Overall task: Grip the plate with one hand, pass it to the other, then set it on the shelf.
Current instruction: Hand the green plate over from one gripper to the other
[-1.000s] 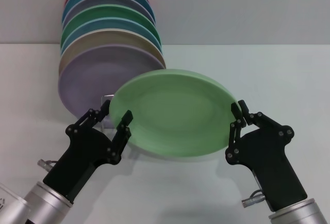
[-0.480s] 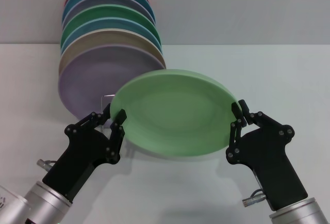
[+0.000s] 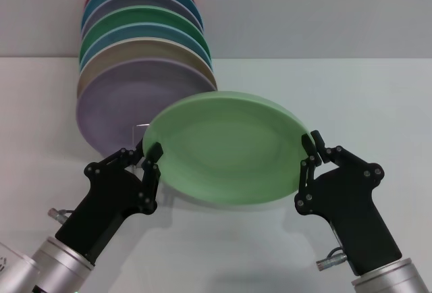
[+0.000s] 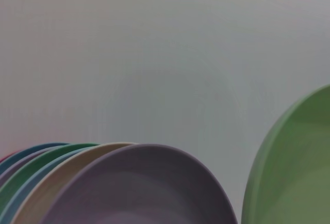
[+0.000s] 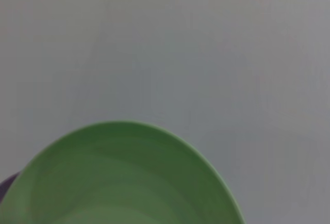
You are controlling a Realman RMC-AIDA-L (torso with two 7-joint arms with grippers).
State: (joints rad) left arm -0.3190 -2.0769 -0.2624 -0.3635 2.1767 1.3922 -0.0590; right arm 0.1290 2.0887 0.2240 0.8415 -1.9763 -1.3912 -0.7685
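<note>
White tabletop fills the lower frame below a grey wall. At centre, the plate hangs tilted above the table, pinched at both edges: the left gripper is closed on its left rim, the right gripper closed on its right rim. Upper left, a row of plates stands on edge, the lilac plate frontmost, its rim overlapped by the green one. The rack shows only as a thin loop between them. Open table lies right. No writing is readable.
</note>
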